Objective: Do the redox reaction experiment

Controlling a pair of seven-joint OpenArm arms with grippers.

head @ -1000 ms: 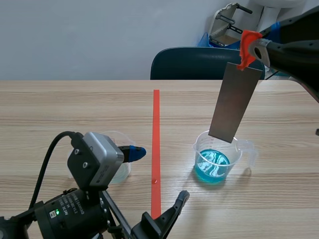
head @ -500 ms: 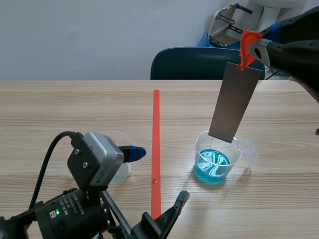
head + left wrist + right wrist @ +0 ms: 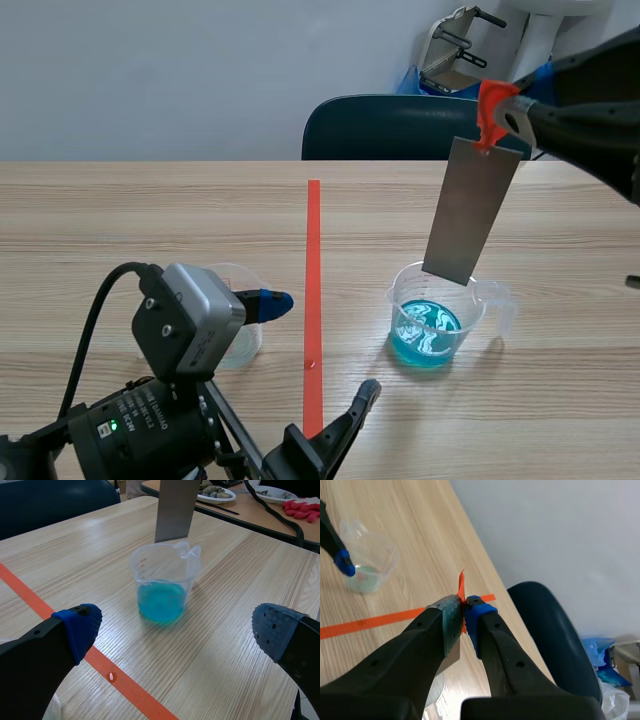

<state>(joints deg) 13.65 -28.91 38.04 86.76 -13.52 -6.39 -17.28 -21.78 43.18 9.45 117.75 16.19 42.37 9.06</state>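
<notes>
A grey metal plate (image 3: 468, 210) hangs tilted from an orange clip (image 3: 489, 108), and my right gripper (image 3: 500, 112) is shut on that clip. The plate's lower edge sits just above the rim of a clear beaker of blue liquid (image 3: 433, 318). In the right wrist view my fingers pinch the clip (image 3: 461, 591) at the gripper (image 3: 464, 611). My left gripper (image 3: 318, 345) stands open low over the table. In the left wrist view the gripper (image 3: 177, 626) has nothing in it, with the beaker (image 3: 164, 587) and the plate (image 3: 176, 507) ahead of it.
A second clear beaker (image 3: 238, 325) stands left of the orange tape line (image 3: 313, 290), partly hidden by my left arm; it also shows in the right wrist view as the beaker (image 3: 367, 560). A dark chair (image 3: 400, 127) stands behind the table.
My right gripper has dipped slightly with the clip, and the plate hangs a little more upright over the blue beaker. The left arm has barely moved.
</notes>
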